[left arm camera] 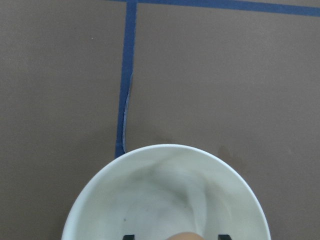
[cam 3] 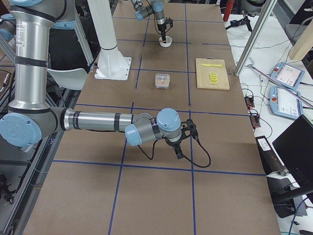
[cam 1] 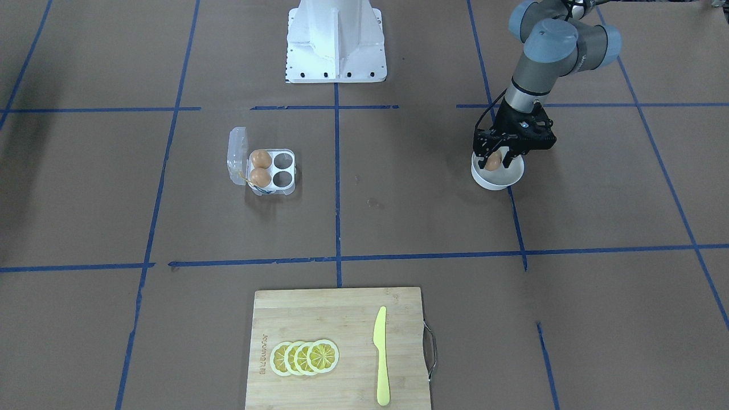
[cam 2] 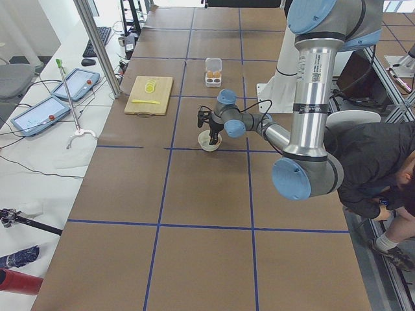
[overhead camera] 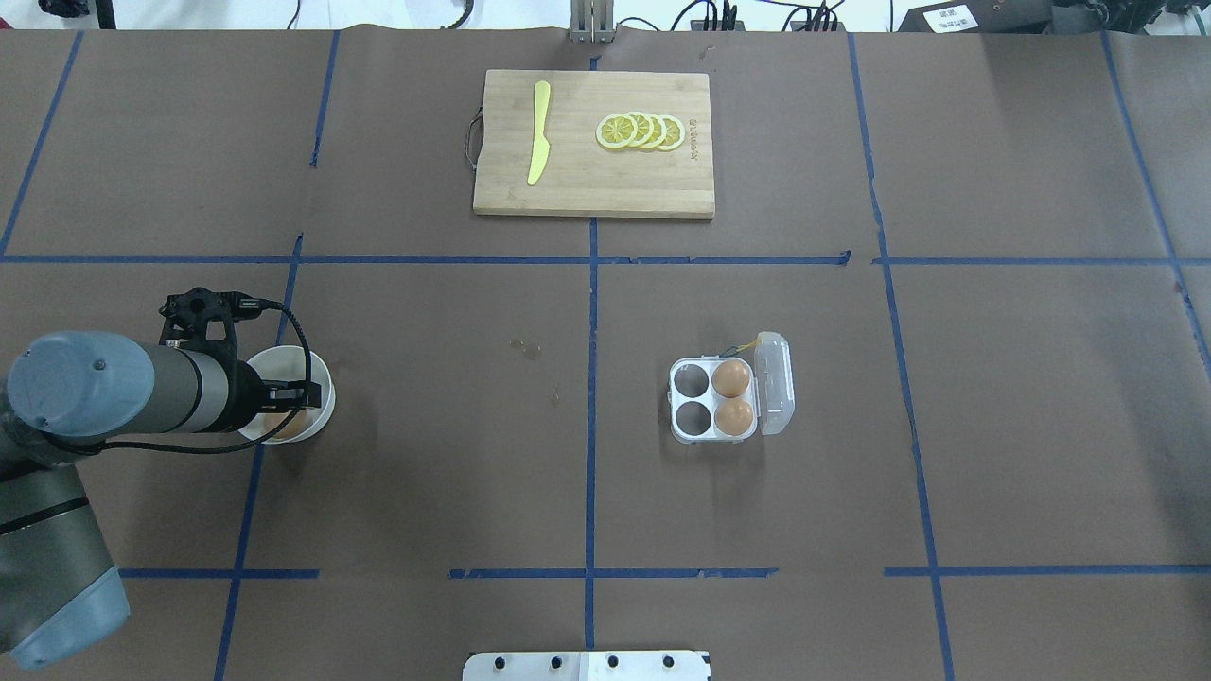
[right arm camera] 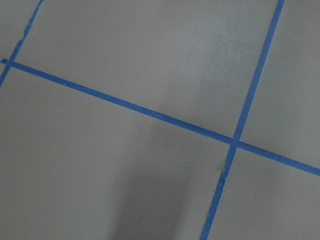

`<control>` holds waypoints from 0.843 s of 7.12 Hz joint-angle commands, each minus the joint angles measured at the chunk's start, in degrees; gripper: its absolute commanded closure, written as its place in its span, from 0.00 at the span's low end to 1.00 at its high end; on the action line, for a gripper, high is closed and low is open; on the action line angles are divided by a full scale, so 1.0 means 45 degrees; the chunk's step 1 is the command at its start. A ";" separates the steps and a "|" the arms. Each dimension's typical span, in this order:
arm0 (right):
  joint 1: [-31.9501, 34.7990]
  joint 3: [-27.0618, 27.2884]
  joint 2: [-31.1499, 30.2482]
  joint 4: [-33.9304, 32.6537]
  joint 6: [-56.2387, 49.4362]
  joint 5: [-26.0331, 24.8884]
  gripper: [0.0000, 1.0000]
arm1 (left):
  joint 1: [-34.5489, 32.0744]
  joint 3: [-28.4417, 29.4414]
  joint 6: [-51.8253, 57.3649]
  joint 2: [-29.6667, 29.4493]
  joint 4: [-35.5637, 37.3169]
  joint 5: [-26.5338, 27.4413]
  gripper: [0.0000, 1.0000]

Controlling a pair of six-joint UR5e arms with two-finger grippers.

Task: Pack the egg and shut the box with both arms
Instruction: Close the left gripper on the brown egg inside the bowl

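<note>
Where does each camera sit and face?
Front-facing: across the table, facing the white pedestal; left arm on view's right.
Overhead: above the table, looking down; left arm on view's left.
Exterior left: table end, left arm near.
Exterior right: opposite end, right arm near.
Left wrist: straight down into the bowl; fingertips flank the egg.
Right wrist: down at the table; no robot parts.
Shared: front-facing and overhead both show the egg carton.
</note>
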 commanded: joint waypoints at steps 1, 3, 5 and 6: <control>0.0000 0.0000 0.0000 0.0000 0.0000 0.0000 0.00 | 0.0204 0.0009 0.0041 -0.0001 -0.0016 0.0031 0.34; 0.0000 0.0000 0.0000 0.0000 0.0000 0.0000 0.00 | 0.0361 0.0009 0.0041 -0.0001 -0.0016 0.0031 0.33; 0.0000 0.0000 0.0000 0.0000 0.0000 0.0000 0.00 | 0.0478 0.0009 0.0041 -0.0001 -0.0016 0.0031 0.33; 0.0000 0.0000 0.0000 0.0000 0.0000 0.0000 0.00 | 0.0556 0.0029 0.0041 -0.0001 -0.0035 0.0031 0.33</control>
